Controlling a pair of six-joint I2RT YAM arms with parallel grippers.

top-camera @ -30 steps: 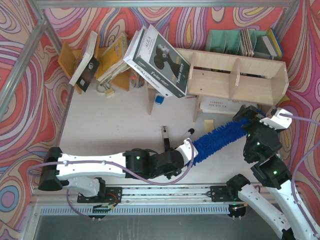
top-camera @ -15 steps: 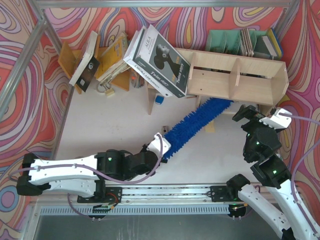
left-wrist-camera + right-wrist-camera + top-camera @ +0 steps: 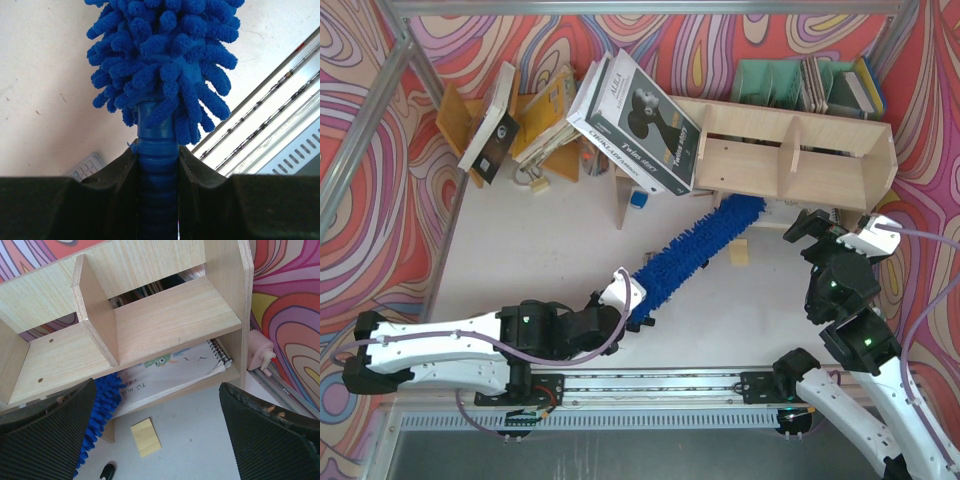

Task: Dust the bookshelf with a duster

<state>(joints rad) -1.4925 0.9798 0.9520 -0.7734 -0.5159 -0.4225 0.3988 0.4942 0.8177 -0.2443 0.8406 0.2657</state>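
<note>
The blue fluffy duster (image 3: 695, 250) lies slantwise over the table, its tip at the lower front edge of the pale plywood bookshelf (image 3: 790, 150). My left gripper (image 3: 625, 297) is shut on the duster's ribbed blue handle (image 3: 157, 160), with the fluffy head (image 3: 160, 55) just past the fingers. My right gripper (image 3: 840, 235) hangs open in front of the bookshelf's right end, holding nothing. In the right wrist view the bookshelf (image 3: 165, 320) fills the top, and the duster's tip (image 3: 102, 405) reaches the bottom compartment beside the left finger of my right gripper (image 3: 157, 435).
A spiral notebook (image 3: 170, 370) lies in the bottom compartment. A yellow sticky note (image 3: 740, 252) is on the table below it. Large books (image 3: 640, 120) lean on the shelf's left end, by an orange rack (image 3: 545, 120). Green file holders (image 3: 770, 80) stand behind.
My left arm has drawn back to the left and swung the duster from near the right gripper up to the shelf's lower edge. The right arm has stayed put.
</note>
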